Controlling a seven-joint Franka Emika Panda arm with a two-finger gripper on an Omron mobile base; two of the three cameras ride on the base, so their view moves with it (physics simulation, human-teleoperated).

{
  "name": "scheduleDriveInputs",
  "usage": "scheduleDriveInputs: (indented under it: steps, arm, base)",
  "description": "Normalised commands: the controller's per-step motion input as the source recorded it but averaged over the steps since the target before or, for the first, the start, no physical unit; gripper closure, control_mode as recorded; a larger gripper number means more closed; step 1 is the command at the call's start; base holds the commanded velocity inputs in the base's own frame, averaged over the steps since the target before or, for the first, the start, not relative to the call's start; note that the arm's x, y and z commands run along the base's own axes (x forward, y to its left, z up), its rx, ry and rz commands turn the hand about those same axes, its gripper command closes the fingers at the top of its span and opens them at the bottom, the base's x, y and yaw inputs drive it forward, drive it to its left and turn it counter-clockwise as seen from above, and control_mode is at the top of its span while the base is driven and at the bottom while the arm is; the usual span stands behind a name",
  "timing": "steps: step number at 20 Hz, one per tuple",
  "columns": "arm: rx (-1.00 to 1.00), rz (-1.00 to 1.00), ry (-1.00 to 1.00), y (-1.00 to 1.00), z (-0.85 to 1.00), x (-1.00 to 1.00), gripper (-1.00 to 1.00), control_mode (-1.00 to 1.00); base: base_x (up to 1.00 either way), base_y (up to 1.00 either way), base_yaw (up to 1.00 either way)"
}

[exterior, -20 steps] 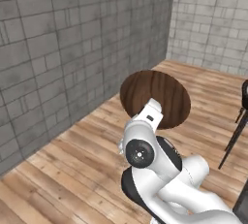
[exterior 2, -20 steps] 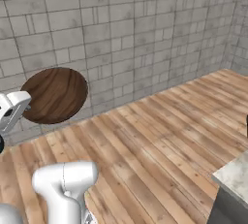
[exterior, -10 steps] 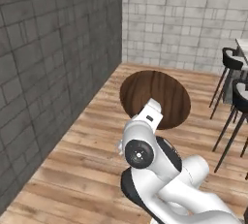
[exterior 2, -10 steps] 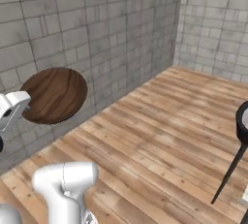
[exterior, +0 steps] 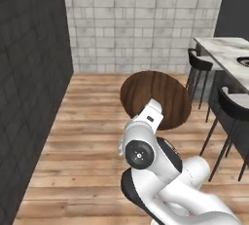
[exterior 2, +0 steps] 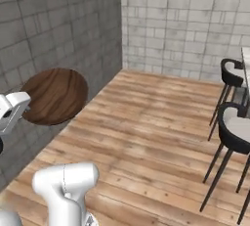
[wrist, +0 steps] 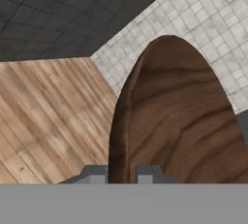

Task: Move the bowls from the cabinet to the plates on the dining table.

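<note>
My gripper [wrist: 121,172] is shut on the rim of the wide, dark brown wood-look bowl [wrist: 184,121]. It holds the bowl out in front of the arm, above the wooden floor. The same bowl [exterior: 160,92] shows beyond the white hand in the left base view, and the bowl [exterior 2: 56,95] sits at the left of the right base view. At the far right stands the marble-topped dining table [exterior: 221,48], with a dark-rimmed plate [exterior: 241,62] on it. The cabinet is out of view.
Black stools [exterior: 199,63] [exterior: 233,107] stand along the table's near side, and stools [exterior 2: 237,127] also show at the right. A dark grey tiled wall [exterior: 29,83] runs along the left and a light brick wall [exterior: 141,19] closes the far end. Open wooden floor [exterior 2: 146,122] lies between.
The whole picture has shifted: the base has turned, so the walls slid left and the stools and dining table came into view. The bowl stays in the gripper.
</note>
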Motion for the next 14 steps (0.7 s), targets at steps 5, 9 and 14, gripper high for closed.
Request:
scheduleDriveInputs:
  steps: [5, 9, 14]
  arm:
    - [0.0, 0.0, 0.0, 0.0, 0.0, 0.0, 1.0, 1.0]
    - [0.0, 0.0, 0.0, 0.0, 0.0, 0.0, 1.0, 1.0]
    - [0.0, 0.0, 0.0, 0.0, 0.0, 0.0, 1.0, 1.0]
  base:
    - [0.92, 0.49, -0.52]
    - [0.96, 0.54, -0.53]
    - [0.92, 0.6, -0.54]
